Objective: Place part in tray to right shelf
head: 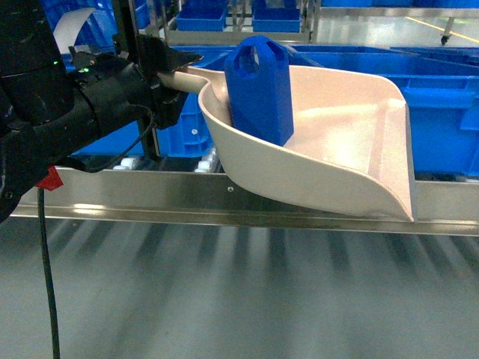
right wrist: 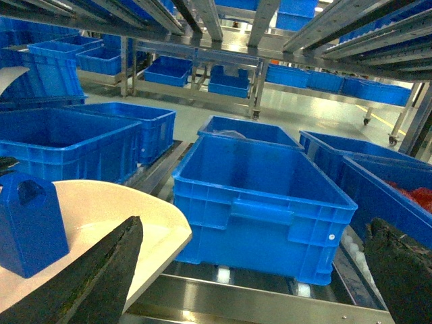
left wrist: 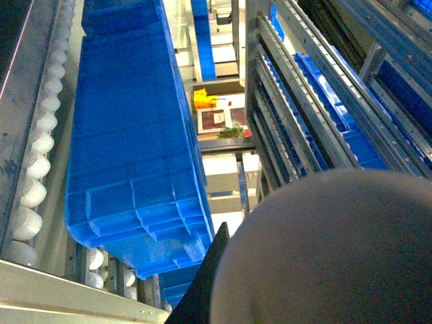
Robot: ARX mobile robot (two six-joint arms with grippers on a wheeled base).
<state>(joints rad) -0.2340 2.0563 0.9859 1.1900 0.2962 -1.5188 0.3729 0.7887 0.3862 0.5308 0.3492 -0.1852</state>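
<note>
The cream tray (head: 340,142) hangs in front of the right shelf's steel front rail (head: 224,200), its lip dipping down to the right over the rail. The blue part (head: 260,88) stands upright inside it near the handle end. My left gripper (head: 174,73) is shut on the tray's handle. In the left wrist view the tray's rounded back (left wrist: 337,250) fills the lower right, beside one black finger (left wrist: 202,287). My right gripper (right wrist: 253,283) is open and holds nothing, to the right of the tray (right wrist: 115,209) and the part (right wrist: 30,226).
Large blue crates (right wrist: 260,196) sit on white rollers (right wrist: 223,273) just behind the rail (right wrist: 236,297), with more crates (head: 441,97) further right and back. Another crate (left wrist: 135,148) and roller tracks (left wrist: 34,169) show below the tray. Grey floor (head: 239,299) lies below the rail.
</note>
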